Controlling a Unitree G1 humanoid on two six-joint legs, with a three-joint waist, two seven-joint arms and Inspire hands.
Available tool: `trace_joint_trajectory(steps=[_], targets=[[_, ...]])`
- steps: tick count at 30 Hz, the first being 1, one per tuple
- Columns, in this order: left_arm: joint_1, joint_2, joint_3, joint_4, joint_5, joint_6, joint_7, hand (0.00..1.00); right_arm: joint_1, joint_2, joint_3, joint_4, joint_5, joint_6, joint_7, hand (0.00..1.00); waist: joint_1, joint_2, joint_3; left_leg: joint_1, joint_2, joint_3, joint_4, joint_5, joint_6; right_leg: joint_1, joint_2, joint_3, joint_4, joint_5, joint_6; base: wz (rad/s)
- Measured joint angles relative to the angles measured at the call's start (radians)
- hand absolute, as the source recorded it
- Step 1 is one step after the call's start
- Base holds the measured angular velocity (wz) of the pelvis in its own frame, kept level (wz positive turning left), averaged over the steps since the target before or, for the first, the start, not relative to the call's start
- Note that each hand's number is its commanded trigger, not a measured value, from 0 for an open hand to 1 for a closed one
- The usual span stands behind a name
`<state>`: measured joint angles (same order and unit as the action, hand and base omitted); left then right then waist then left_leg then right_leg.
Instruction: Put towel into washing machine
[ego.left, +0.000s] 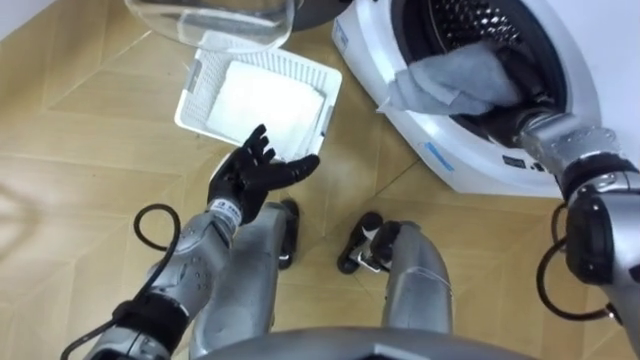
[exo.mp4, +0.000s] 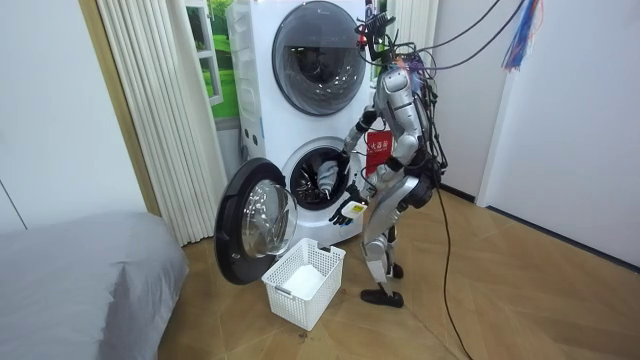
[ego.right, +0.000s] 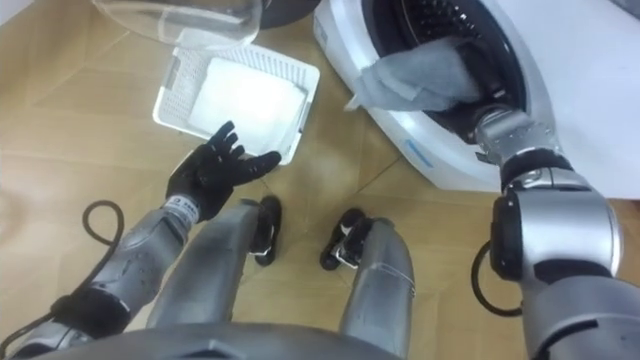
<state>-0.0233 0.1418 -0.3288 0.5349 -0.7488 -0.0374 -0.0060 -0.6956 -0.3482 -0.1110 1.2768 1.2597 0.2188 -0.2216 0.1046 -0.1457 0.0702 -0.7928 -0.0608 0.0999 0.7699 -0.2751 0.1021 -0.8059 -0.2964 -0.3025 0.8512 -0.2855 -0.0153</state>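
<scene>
- Left eye view had the grey towel (ego.left: 450, 80) in the upper right of the frame, bunched across the mouth of the washing machine (ego.left: 450, 165). Most of it lay inside the drum, and one corner hung out over the white lip.
- It looked soft and limp, folding in thick creases, so it would probably sag back out unless pushed deeper.
- The right hand (ego.left: 512, 122) reached into the opening just below the towel, gripping its edge, likely to feed the cloth in. The dark drum mouth hid part of the hand, but the hand gripped the cloth.
- Behind the towel the drum (ego.left: 470, 15) showed perforated metal, ringed by a dark seal.
- At frame centre the left hand (ego.left: 255, 175) hung empty and spread, palm up, over the near corner of the basket (ego.left: 195, 100), seemingly kept clear for balance.
- The basket was white slatted plastic, rectangular, standing on the herringbone wooden floor (ego.left: 80, 150).
- In the room view the round glass door (exo.mp4: 255, 220) stood swung open at centre left, above the basket, while the robot leaned toward the lower of two stacked machines.
</scene>
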Motion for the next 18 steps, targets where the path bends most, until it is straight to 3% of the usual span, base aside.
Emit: trace_joint_trajectory(steps=[3, 8, 15, 18], targets=[[0.0, -0.017, -0.001, 0.0, 0.001, -0.008, 0.019, 0.0, -0.01, 0.0, -0.034, -0.006, 0.038, -0.008, -0.074, 0.0, 0.0, 0.002, -0.0002, -0.002, -0.003, -0.003, 0.0, -0.003, 0.005, 0.0, 0.0, 0.001, -0.001, -0.004, 0.009, 0.05], [-0.003, -0.034, -0.008, -0.005, 0.044, -0.013, 0.034, 0.0, -0.025, 0.0, -0.069, -0.007, 0.158, -0.054, -0.204, 0.0, 0.0, 0.006, -0.0006, -0.001, -0.009, 0.004, -0.008, -0.005, 0.014, 0.001, -0.011, -0.002, 0.0, -0.011, 0.02, 0.07], [-0.007, -0.045, -0.008, -0.016, 0.086, -0.017, 0.059, 0.0, -0.024, 0.0, -0.103, -0.02, 0.257, -0.102, -0.309, 0.0, 0.0, 0.007, -0.0003, -0.002, -0.012, 0.008, -0.011, -0.008, 0.018, 0.004, -0.018, -0.008, 0.002, -0.015, 0.025, 0.05], [-0.008, -0.056, -0.01, -0.016, 0.087, -0.04, 0.064, 0.0, -0.024, 0.0, -0.11, -0.031, 0.306, -0.132, -0.346, 0.0, 0.0, 0.009, 0.0, -0.002, -0.016, 0.005, -0.012, -0.007, 0.02, 0.006, -0.02, -0.007, 0.002, -0.017, 0.028, 0.05]])
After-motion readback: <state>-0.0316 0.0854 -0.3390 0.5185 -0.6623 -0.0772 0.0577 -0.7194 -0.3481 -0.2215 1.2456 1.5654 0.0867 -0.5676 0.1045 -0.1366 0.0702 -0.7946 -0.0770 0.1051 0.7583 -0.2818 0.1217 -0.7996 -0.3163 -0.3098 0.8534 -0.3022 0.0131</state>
